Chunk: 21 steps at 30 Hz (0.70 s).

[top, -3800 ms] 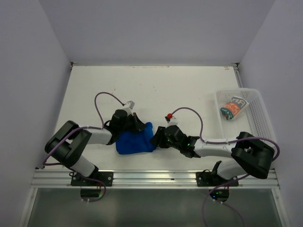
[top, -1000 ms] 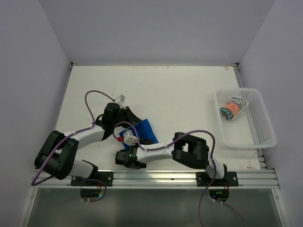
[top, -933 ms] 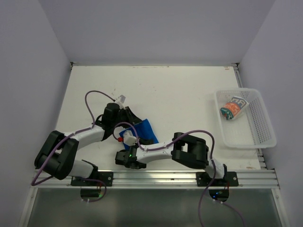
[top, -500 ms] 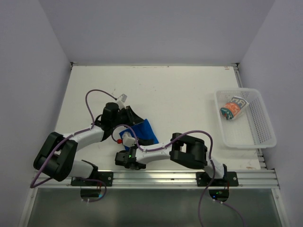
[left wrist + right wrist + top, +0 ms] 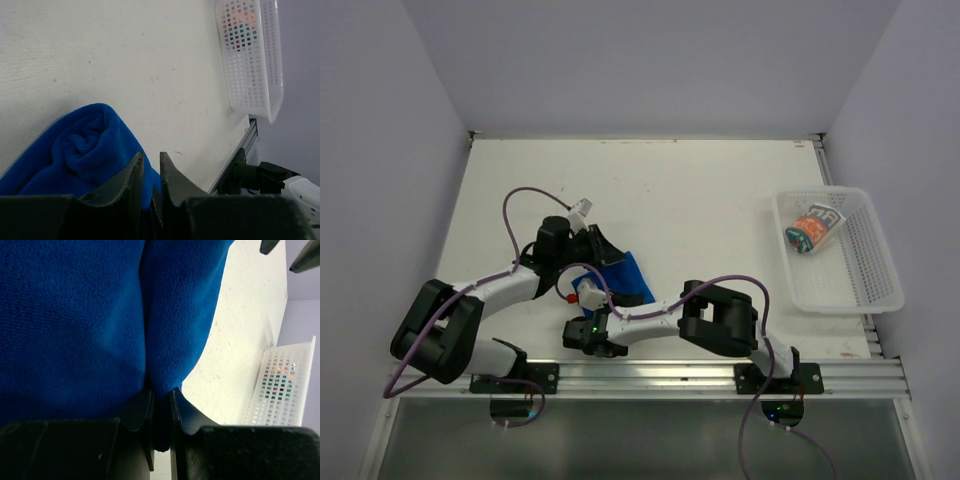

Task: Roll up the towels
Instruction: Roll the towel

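Observation:
The blue towel [image 5: 625, 272] lies partly rolled near the table's front, between my two arms. Its rolled end [image 5: 82, 142] shows in the left wrist view. My left gripper [image 5: 149, 156] is nearly shut above the towel beside that roll, with nothing between the jaws; from above it [image 5: 603, 250] sits at the towel's far left side. My right gripper [image 5: 159, 390] is shut on a fold of the same towel [image 5: 75, 315], coming at it from the near side [image 5: 603, 305]. The patterned towel [image 5: 812, 228] lies rolled in the basket.
The white mesh basket [image 5: 865, 260] stands at the table's right edge, and also shows in the wrist views [image 5: 260, 75] [image 5: 277, 390]. The right arm's elbow [image 5: 720, 315] is folded low across the front. A metal rail [image 5: 650, 375] runs along the near edge. Walls close in both sides.
Since the earliest frame the right arm has swung across to the towel's near left side, and the towel has been gathered narrower. Over the last second the left gripper has only crept slightly away.

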{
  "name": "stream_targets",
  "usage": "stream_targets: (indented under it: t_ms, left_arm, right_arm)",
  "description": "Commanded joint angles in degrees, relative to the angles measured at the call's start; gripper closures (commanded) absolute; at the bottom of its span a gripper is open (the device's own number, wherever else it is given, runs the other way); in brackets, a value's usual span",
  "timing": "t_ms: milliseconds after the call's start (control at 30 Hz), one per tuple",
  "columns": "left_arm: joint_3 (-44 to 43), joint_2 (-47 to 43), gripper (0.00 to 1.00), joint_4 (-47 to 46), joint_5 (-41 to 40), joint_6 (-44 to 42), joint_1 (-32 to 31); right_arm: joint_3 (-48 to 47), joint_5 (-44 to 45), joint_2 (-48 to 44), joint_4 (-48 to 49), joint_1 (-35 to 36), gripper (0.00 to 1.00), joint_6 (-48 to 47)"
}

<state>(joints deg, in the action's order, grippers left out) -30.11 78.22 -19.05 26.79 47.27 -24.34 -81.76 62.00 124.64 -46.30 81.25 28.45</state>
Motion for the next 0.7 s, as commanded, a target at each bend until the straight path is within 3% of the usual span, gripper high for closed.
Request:
stream_targets:
  t_ms: [0,267,600,667]
  left_arm:
    - [-1.7,1.6,0.78,-7.3,6.8,-2.0,0.1]
    - [-3.2,9.0,0.80,-6.2,8.7,-6.1,-0.2]
    - [-4.0,17.2,0.87,-4.8,-0.1,-8.3,-0.1]
    - [-3.7,17.8,0.89,-4.7,-1.4,-7.5,-0.1]
  right_arm:
    - [-0.4,-5.7,1.8,5.1,-1.2,1.00,1.4]
    - [-0.2,-6.3,1.6,5.5,-1.8,1.00,1.5]
    - [0.9,-6.9,-0.5,6.6,-2.3,1.00,1.3]
    - [1.5,-7.2,-2.5,7.3,-2.4,0.91,1.5]
